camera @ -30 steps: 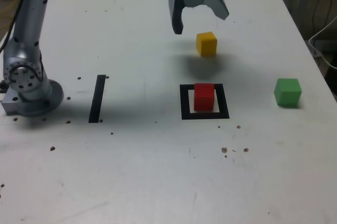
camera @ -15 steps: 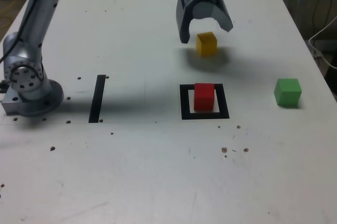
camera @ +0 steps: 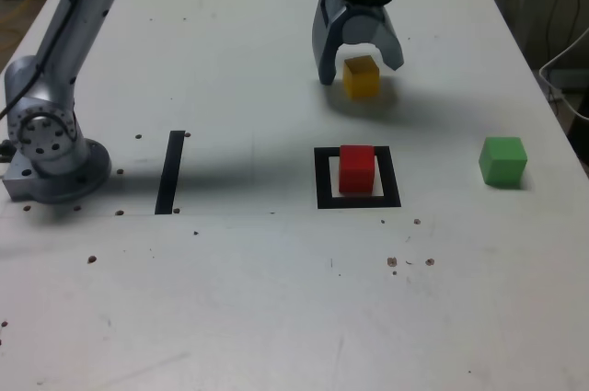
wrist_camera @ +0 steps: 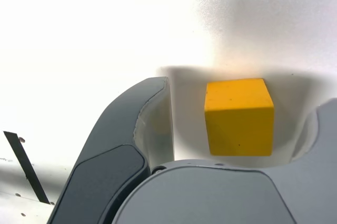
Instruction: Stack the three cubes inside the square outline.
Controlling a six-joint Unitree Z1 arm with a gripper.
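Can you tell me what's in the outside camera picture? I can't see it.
The robot's open hand is lowered around a yellow cube on a white table. A red cube sits inside a black square outline, and a green cube sits off to the exterior view's right.

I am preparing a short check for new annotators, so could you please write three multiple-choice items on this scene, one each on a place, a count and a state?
1. Where is the red cube?
A. inside the square outline
B. on the black stripe
C. beside the green cube

2. How many cubes stand on another cube?
A. two
B. one
C. none

3. How is the gripper?
A. shut on the red cube
B. open around the yellow cube
C. open above the green cube

Answers: 1 A, the red cube sits on the outline's white centre. 2 C, all three rest singly on the table. 3 B, the wrist view shows gaps between the yellow cube and both fingers.
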